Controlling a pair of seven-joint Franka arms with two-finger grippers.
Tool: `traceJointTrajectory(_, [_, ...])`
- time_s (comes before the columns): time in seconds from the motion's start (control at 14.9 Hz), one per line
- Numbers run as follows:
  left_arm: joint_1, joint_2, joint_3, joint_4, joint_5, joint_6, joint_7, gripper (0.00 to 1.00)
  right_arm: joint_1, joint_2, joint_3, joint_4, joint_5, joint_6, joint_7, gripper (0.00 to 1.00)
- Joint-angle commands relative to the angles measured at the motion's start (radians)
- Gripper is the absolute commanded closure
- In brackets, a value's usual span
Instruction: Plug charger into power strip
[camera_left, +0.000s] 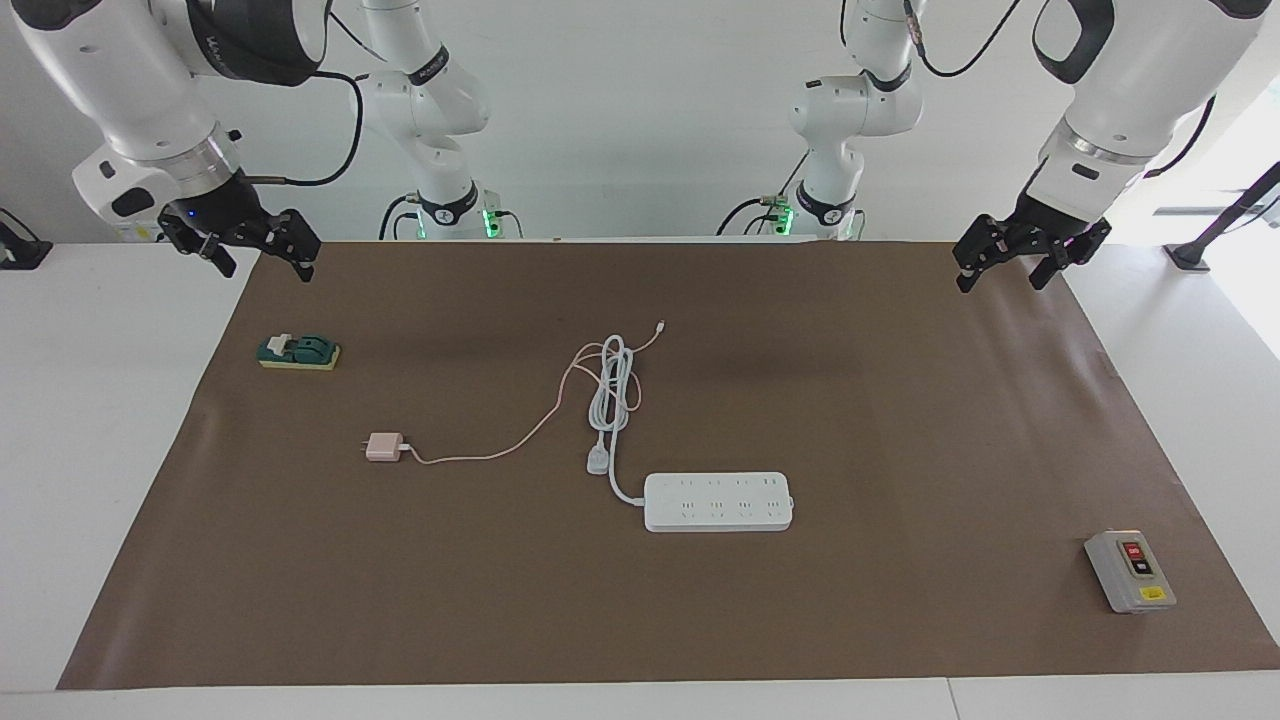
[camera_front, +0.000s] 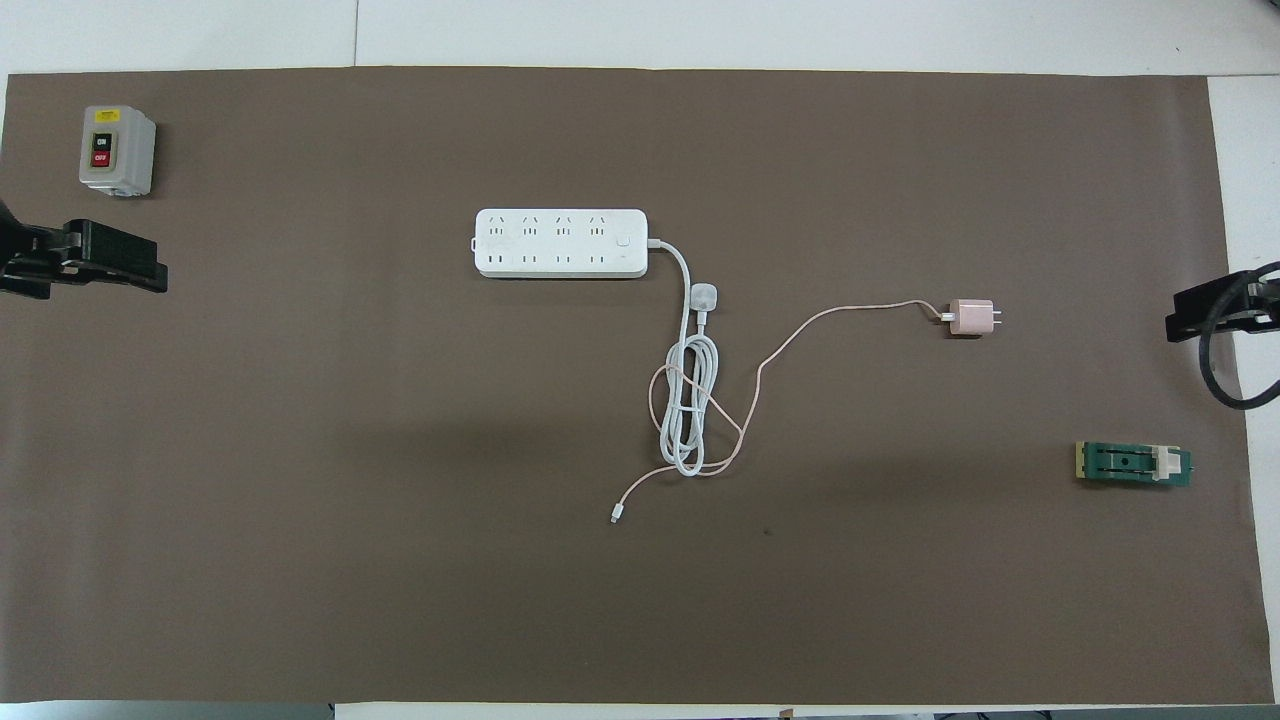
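The charger (camera_left: 382, 447) (camera_front: 968, 317), a small pale pink cube, lies flat on the brown mat toward the right arm's end, its prongs pointing away from the power strip. Its thin pink cable (camera_left: 480, 455) runs to the coiled white cord. The power strip (camera_left: 718, 501) (camera_front: 560, 243), a long white bar, lies mid-table, farther from the robots than the charger. My right gripper (camera_left: 267, 270) hangs open and holds nothing over the mat's edge at its own end. My left gripper (camera_left: 1002, 282) hangs open over the mat's corner at its end.
The strip's white round plug (camera_left: 598, 461) and coiled cord (camera_left: 612, 385) lie between charger and strip. A grey box with red and black buttons (camera_left: 1129, 571) sits toward the left arm's end. A green block (camera_left: 299, 352) lies under the right gripper's side.
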Motion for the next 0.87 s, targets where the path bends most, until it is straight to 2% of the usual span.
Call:
traceJointTrajectory(0.0, [-0.017, 0.04, 0.005, 0.042, 0.013, -0.027, -0.003, 0.0, -0.034, 0.007, 0.007, -0.055, 0.064, 0.036, 0.184, 0.0])
traceJointTrajectory(0.07, [-0.015, 0.026, 0.005, 0.043, 0.013, -0.03, 0.0, 0.0, -0.037, 0.036, 0.007, -0.055, 0.082, 0.042, 0.255, 0.0])
traceJointTrajectory(0.34, [-0.034, 0.055, 0.002, 0.057, 0.014, -0.05, 0.008, 0.0, -0.071, 0.142, 0.007, -0.07, 0.234, 0.132, 0.534, 0.0])
traceJointTrajectory(0.4, [-0.057, 0.099, 0.003, 0.056, 0.014, -0.062, 0.006, 0.0, -0.071, 0.174, 0.007, -0.07, 0.277, 0.157, 0.606, 0.0])
traceJointTrajectory(0.54, [-0.077, 0.117, 0.003, 0.059, 0.014, -0.076, -0.005, 0.0, -0.074, 0.222, 0.006, -0.07, 0.364, 0.197, 0.752, 0.0])
traceJointTrajectory(0.67, [-0.078, 0.12, 0.0, 0.06, 0.004, -0.076, -0.005, 0.0, -0.093, 0.24, 0.006, -0.099, 0.461, 0.244, 0.841, 0.0])
traceJointTrajectory(0.8, [-0.077, 0.131, 0.0, 0.06, -0.045, -0.074, -0.005, 0.0, -0.136, 0.307, 0.006, -0.095, 0.534, 0.255, 0.857, 0.0])
